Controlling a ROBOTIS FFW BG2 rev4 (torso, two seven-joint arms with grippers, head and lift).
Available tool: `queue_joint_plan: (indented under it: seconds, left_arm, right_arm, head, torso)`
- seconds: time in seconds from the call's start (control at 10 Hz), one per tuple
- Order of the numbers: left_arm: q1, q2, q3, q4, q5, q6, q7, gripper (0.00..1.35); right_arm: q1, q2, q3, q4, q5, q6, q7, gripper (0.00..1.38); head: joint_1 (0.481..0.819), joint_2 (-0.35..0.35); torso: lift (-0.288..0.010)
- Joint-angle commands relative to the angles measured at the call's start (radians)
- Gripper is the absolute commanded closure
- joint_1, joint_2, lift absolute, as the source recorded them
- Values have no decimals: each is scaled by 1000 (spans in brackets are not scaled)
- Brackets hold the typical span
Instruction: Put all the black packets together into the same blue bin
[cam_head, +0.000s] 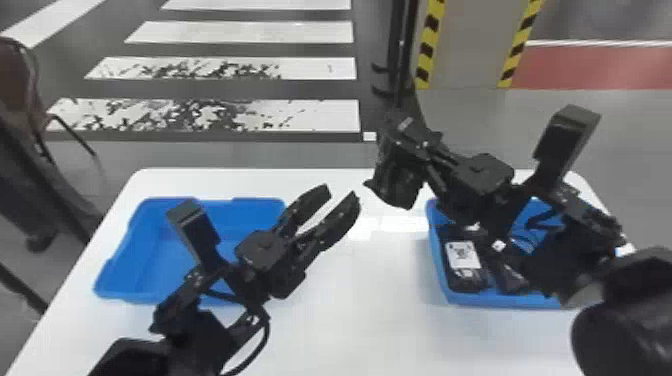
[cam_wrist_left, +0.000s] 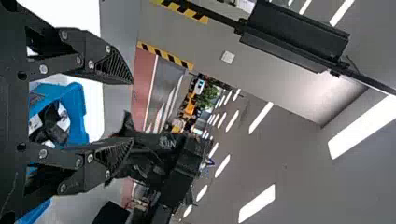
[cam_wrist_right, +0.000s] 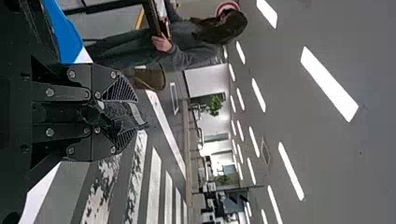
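One black packet (cam_head: 397, 185) clamped in nearly closed right gripper (cam_head: 417, 147) | left gripper (cam_head: 342, 192) parted, empty | blue bin (cam_head: 505, 299) below right gripper

White table (cam_head: 350, 320): and here it is, near, its far corners nicely rounded!
White floor stripes (cam_head: 240, 32): running across far left, the nearest two badly worn.
Brown chair (cam_head: 17, 75): sitting at the left edge.
Hazard tape (cam_head: 431, 37): yellow and black, far right!
Red floor band (cam_head: 600, 67): farther right still.
Ceiling lights (cam_wrist_right: 329, 84): glowing overhead.
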Motion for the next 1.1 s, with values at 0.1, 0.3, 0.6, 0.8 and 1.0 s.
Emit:
queue_joint_plan:
  seconds: [0.1, 0.3, 0.6, 0.8, 1.0]
  left_arm:
    - [28, -12, 48, 17, -11, -84, 11, 130]
    - [63, -26, 89, 19, -37, -114, 35, 130]
    - [107, -45, 131, 31, -17, -185, 78, 127]
    - [117, -49, 139, 31, -19, -210, 94, 127]
    - [126, -55, 147, 31, -53, -261, 110, 125]
  right_arm:
    - [43, 0, -164, -5, 74, 13, 15, 1191]
    - [97, 0, -285, 64, 144, 57, 16, 1190]
    - [102, -17, -369, 199, 241, 67, 27, 1187]
    - [75, -22, -387, 262, 285, 50, 29, 1151]
    - [90, -22, -387, 265, 283, -24, 33, 397]
  head:
    - [672, -33]
    - [673, -86]
    - [695, -156]
    - [695, -192]
    - [695, -205]
  torso:
    - [-110]
    - [-110]
    - [-110]
    - [-110]
    - [-110]
